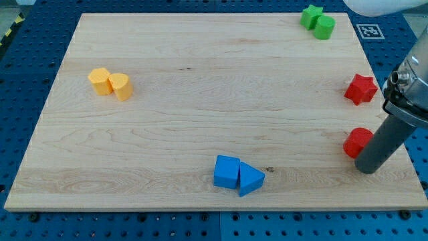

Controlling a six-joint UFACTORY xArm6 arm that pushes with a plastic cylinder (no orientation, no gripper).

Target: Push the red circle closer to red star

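Note:
The red circle (357,142) lies near the board's right edge, at the view's lower right. The red star (360,89) lies above it, also near the right edge, with a gap between them. My tip (367,167) rests on the board just below and to the right of the red circle, touching or nearly touching it. The dark rod rises up and to the right from there and covers part of the circle's right side.
A green star (310,15) and a green rounded block (325,27) sit together at the top right. Two yellow blocks (110,83) sit at the left. A blue cube (227,171) and a blue triangle (250,179) sit at the bottom middle. The wooden board (200,100) lies on a blue pegboard.

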